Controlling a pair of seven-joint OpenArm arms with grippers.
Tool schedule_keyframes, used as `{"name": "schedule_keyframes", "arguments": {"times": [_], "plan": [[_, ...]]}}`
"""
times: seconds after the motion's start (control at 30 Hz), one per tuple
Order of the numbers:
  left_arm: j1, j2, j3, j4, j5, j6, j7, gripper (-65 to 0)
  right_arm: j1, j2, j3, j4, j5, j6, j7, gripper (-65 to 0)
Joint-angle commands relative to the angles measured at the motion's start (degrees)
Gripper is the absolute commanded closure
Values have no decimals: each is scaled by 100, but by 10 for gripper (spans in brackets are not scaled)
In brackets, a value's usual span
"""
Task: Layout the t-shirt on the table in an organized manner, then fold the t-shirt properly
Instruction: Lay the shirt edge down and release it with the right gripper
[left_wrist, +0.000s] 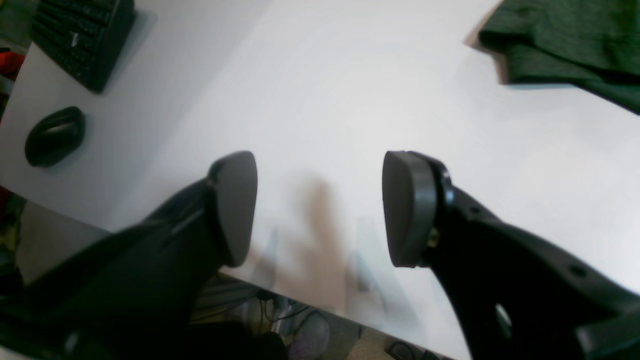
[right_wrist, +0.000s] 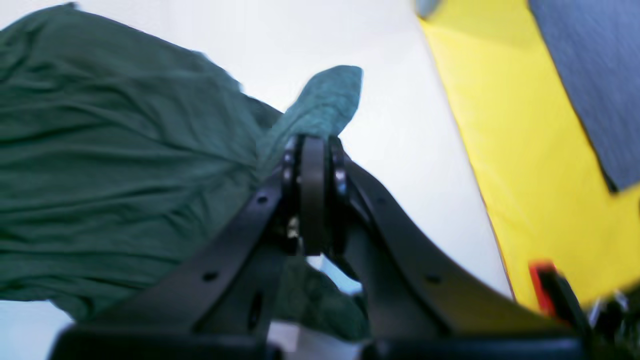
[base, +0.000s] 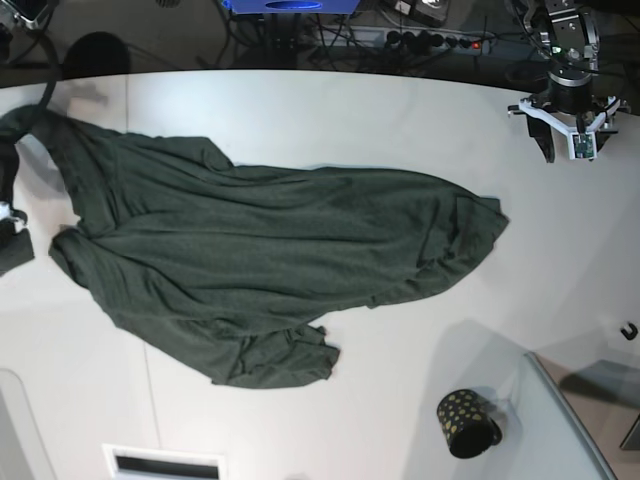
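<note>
One crumpled thin green t-shirt (base: 260, 260), smooth white table (base: 400, 120), right claw (right_wrist: 314, 150) pinching its fabric, left claw (left_wrist: 320, 207) released.

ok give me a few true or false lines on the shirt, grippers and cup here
1. The right gripper is shut on the shirt. True.
2. The left gripper holds the shirt too. False: its jaws stand open over bare table, apart from the shirt.
3. The shirt is folded in a neat rectangle. False: it lies spread and wrinkled, one corner pulled up by the right gripper.
4. A black cup with gold dots lies clear of the shirt. True.
5. The cup sits on the shirt. False: it rests on the table.
</note>
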Motion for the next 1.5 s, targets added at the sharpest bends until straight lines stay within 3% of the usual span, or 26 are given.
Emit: {"name": "schedule_keyframes", "arguments": {"times": [0.0,0.13,0.37,0.6,0.63,0.7,0.8,0.87,1.0,1.13,1.37,1.47], "plan": [[20,-65,-15,79,-11,56,-112,-375,128,107,-143,95,54,-24,140,-6],[11,-65,-15,-1,-11,56,-112,-375,418,115,-978,95,54,2,140,-6],[-33,-65,-24,-212,-11,56,-112,-375,866,45,-3369,95,54,2,140,-6],[-33,-65,-50,-203,25,56,-103,-375,1288,-702,-5180,-414,1,187,184,-21],[-33,-65,-50,-203,25,56,-103,-375,1367,-773,-5312,-608,1,187,184,-42],[-33,-65,-59,-203,25,56,-103,-375,1552,-808,-5417,-995,-7,178,149,-143],[-15,-74,-59,-203,25,56,-103,-375,1649,-579,-5074,-1127,-236,178,87,-329],[11,-74,-59,-203,25,56,-103,-375,1587,-342,-4670,-1118,-579,178,105,-393],[20,-83,-59,-212,-11,56,-112,-375,1227,-175,-3088,-1443,-1317,169,324,-396],[-6,-74,-24,-212,-11,56,-121,-375,1174,-78,-1918,-2779,-2029,195,1362,-404],[-33,-65,-15,-168,-11,56,-121,-375,1402,203,-1312,-4423,-2152,204,2469,-404],[3,-65,-15,-185,-11,56,-121,-375,1569,344,-1294,-4995,-2152,204,2698,-399]]}}
